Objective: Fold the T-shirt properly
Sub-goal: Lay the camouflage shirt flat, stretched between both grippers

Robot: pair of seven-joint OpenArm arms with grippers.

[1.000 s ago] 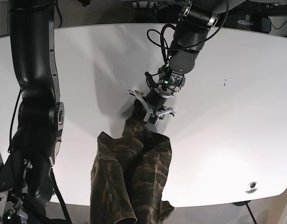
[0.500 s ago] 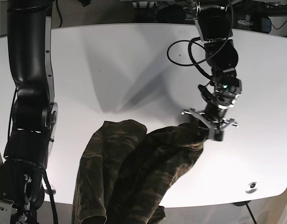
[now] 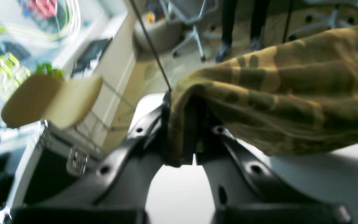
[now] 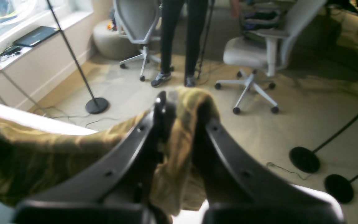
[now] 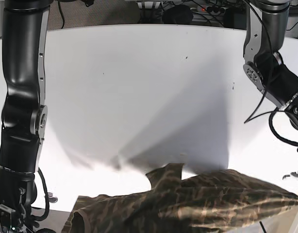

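Two black tools each pinch a bunched fold of the camouflage T-shirt (image 5: 207,201); the left tool (image 3: 182,133) has its jaws closed on soft olive-and-tan cloth, and the right tool (image 4: 179,137) is clamped on another gathered edge; the shirt is stretched in a long, wrinkled band across the near edge of the smooth white desk (image 5: 139,87), partly lifted.

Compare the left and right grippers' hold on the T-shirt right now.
The left gripper pinches a thin edge of the T-shirt, which stretches off to one side; the right gripper clamps a thicker bunch that drapes over its tips. The left stands over the white table, and so does the right. Both are shut on cloth.
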